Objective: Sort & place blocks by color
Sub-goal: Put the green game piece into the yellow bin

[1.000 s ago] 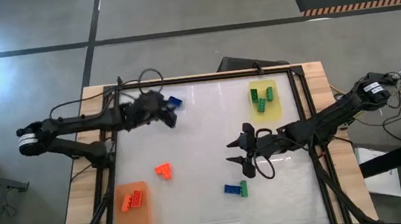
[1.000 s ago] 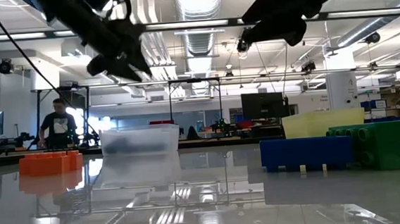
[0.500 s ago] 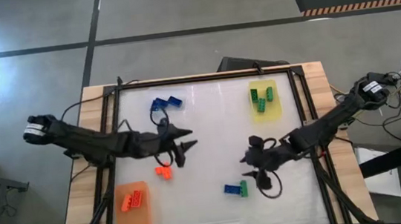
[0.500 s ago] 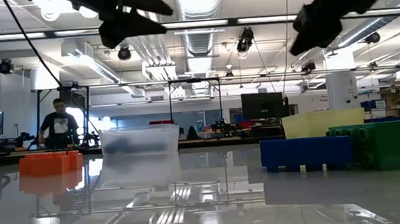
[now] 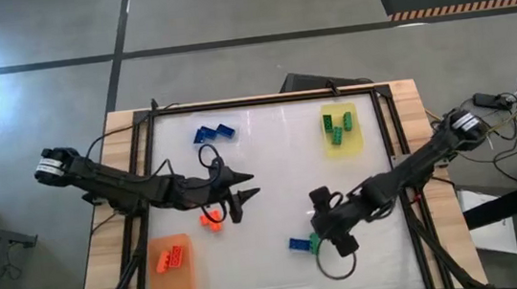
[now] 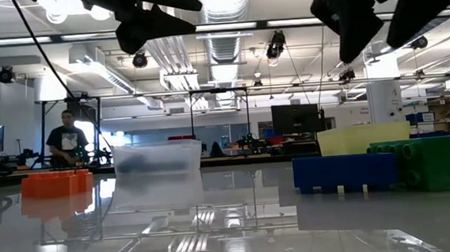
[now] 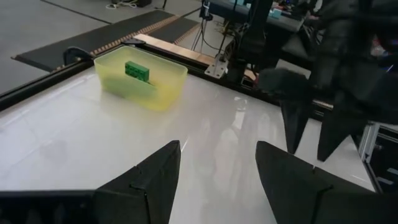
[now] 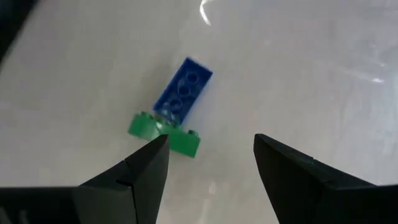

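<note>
The right wrist view shows blue block (image 8: 183, 89) touching green block (image 8: 165, 129).

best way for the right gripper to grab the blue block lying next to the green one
From above, pinching the blue block across its long sides near the free end. It lies flat, studs down, with its other end touching the green block. The right gripper hangs above the pair, open.

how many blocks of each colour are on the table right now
blue blocks: 4
green blocks: 4
orange blocks: about 4; the two orange clumps are hard to split from above
total: about 12
</note>
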Motion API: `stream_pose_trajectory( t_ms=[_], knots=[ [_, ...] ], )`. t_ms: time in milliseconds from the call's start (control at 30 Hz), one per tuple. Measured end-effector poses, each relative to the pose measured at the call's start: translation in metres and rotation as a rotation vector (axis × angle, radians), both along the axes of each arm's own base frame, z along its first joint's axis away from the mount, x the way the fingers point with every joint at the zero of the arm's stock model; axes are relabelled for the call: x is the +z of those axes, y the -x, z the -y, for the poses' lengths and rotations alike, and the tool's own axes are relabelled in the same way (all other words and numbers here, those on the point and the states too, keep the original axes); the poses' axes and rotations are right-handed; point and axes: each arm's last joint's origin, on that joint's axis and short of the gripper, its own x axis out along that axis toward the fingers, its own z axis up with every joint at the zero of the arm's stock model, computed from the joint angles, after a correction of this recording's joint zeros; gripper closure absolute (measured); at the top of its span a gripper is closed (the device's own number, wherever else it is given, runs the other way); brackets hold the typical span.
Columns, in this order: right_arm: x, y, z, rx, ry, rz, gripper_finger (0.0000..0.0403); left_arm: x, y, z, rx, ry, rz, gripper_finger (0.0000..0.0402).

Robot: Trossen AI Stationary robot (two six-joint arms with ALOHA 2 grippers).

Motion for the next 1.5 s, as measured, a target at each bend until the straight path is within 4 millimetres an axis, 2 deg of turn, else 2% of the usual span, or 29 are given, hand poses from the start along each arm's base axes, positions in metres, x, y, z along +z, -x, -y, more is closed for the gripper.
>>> stream_pose_trajectory(
  t_ms=[233, 533, 767, 1000, 1167, 1500],
  knots=[
    [-0.024, -0.022, -0.013, 0.211, 0.195, -0.179, 0.0177, 0.001, 0.001, 0.000, 0.000, 0.000, 0.004, 0.0207],
    [-0.050, -0.048, -0.027, 0.433, 0.313, -0.322, 0.0177, 0.001, 0.001, 0.000, -0.006, -0.022, -0.002, 0.0207],
    [-0.059, -0.058, -0.034, 0.562, 0.321, -0.346, 0.0177, 0.001, 0.001, 0.000, -0.007, -0.026, -0.003, 0.0207],
    [-0.067, -0.064, -0.029, 0.593, 0.278, -0.359, 0.0188, 0.001, 0.001, 0.000, -0.008, -0.027, -0.003, 0.0207],
    [-0.067, -0.066, -0.026, 0.586, 0.271, -0.362, 0.0219, 0.001, 0.001, 0.000, -0.008, -0.026, -0.003, 0.0207],
    [-0.068, -0.065, -0.025, 0.591, 0.254, -0.373, 0.0327, 0.001, 0.001, 0.000, -0.008, -0.026, -0.003, 0.0207]
  ],
)
